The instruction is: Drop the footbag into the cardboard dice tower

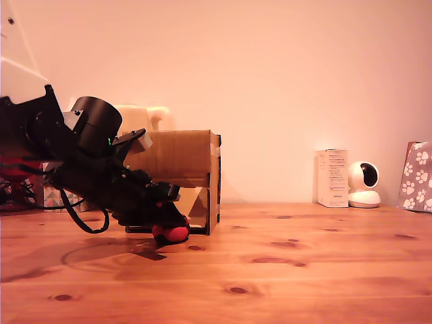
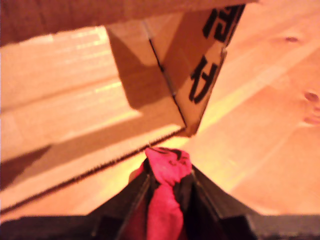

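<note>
The red and black footbag is squeezed between my gripper's black fingers, just above the wooden table. In the wrist view the footbag bulges red between the two dark fingers. The brown cardboard dice tower stands right behind it, its front opening with the slanted ramp directly ahead. My arm comes in from the exterior view's left and hides the tower's lower left part.
On the wooden table at the exterior view's right stand a white box, a small white camera and a paw-print bag. A cream appliance rises behind the tower. A patterned box sits behind my arm.
</note>
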Action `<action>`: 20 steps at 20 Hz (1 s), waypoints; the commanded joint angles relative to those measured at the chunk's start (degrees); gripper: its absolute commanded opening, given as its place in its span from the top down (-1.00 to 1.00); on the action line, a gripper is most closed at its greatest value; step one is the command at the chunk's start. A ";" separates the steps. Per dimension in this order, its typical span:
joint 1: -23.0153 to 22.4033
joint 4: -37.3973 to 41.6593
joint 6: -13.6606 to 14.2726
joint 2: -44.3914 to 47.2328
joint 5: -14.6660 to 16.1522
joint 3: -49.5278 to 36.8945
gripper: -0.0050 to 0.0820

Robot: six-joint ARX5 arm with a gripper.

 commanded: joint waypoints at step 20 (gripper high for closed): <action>-0.13 -13.29 -3.13 -33.14 -0.98 -1.05 0.56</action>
